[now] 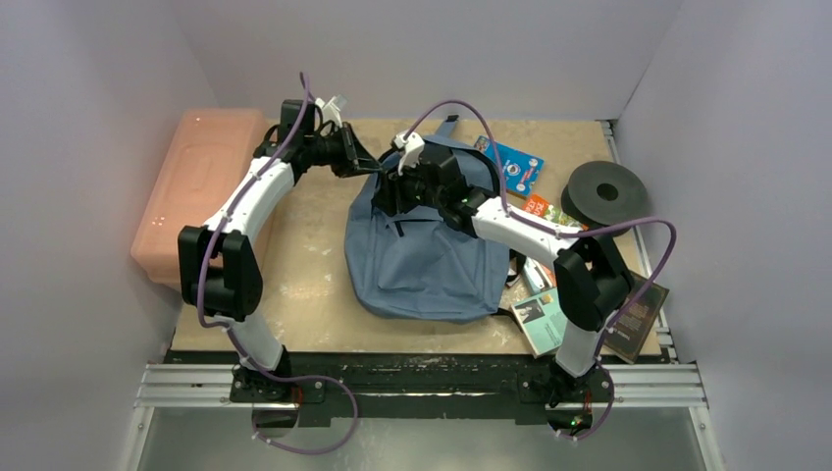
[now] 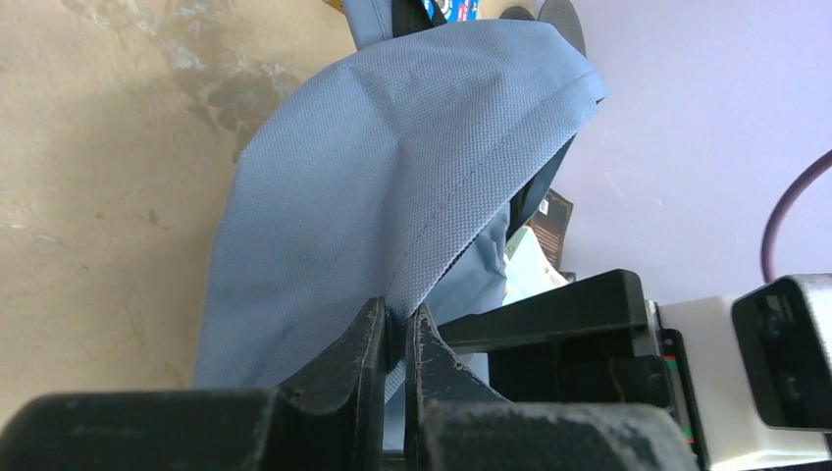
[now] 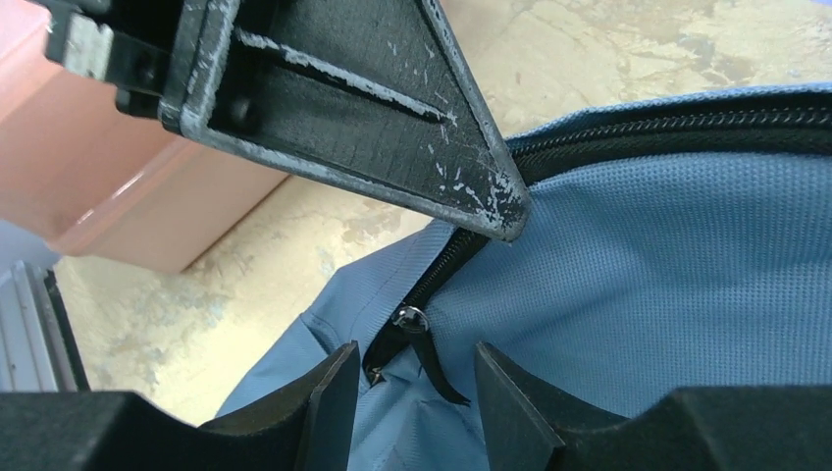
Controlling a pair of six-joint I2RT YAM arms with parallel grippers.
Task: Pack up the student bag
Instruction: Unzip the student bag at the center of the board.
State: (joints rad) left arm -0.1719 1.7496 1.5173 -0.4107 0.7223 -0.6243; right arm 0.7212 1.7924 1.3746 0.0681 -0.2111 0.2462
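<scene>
**Two hands on the bag, nothing packed yet**

My left hand (image 2: 395, 319) is pressed together on a fold of blue-grey fabric, pinching a seamed edge of the student bag (image 1: 422, 255) and holding it up off the surface (image 1: 304, 265). My right hand (image 3: 414, 358) is spread, its fingers standing either side of the zip pull (image 3: 417, 339). I cannot tell whether either finger touches the pull. From there the zip track (image 3: 667, 123) runs away up and to the right with its teeth meshed, so I judge the bag to be zipped.

The bag is in the middle of the surface with its top end held up toward the far wall, where both hands meet. To its right the books (image 1: 538, 319), a blue card (image 1: 515, 165) and a black disc (image 1: 606, 191) lie outside it. A pink box (image 1: 196, 186) sits well apart at the left edge. By my reading the task is at its start: one corner is gripped and the zip is lined up, while opening the bag and loading everything are left to do.

Only the left wrist view shows that the pinch holds cloth alone. Only the right wrist view shows the pull and the closed teeth, with one left finger just above them. Only the top view shows the waiting items and the whole bag, but there the hands are too small to read.
</scene>
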